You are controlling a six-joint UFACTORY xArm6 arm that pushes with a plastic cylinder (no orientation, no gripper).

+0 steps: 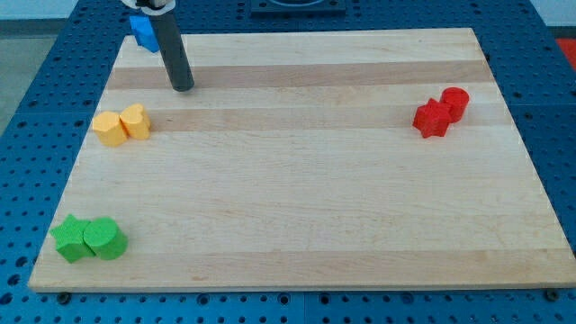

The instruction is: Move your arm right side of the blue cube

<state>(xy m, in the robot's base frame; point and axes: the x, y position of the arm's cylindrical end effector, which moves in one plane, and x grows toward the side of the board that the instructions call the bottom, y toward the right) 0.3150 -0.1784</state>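
The blue cube (142, 31) sits at the top left corner of the wooden board (297, 162), partly hidden behind the dark rod. My tip (183, 86) rests on the board below and to the right of the blue cube, a short gap apart from it. The rod rises from the tip up and to the left, crossing the cube's right side in the view.
Two yellow blocks (121, 124) touch each other at the left edge. Two green blocks (88, 239) sit at the bottom left corner. A red star-like block (432, 118) and a red cylinder (455, 102) touch at the right. Blue perforated table surrounds the board.
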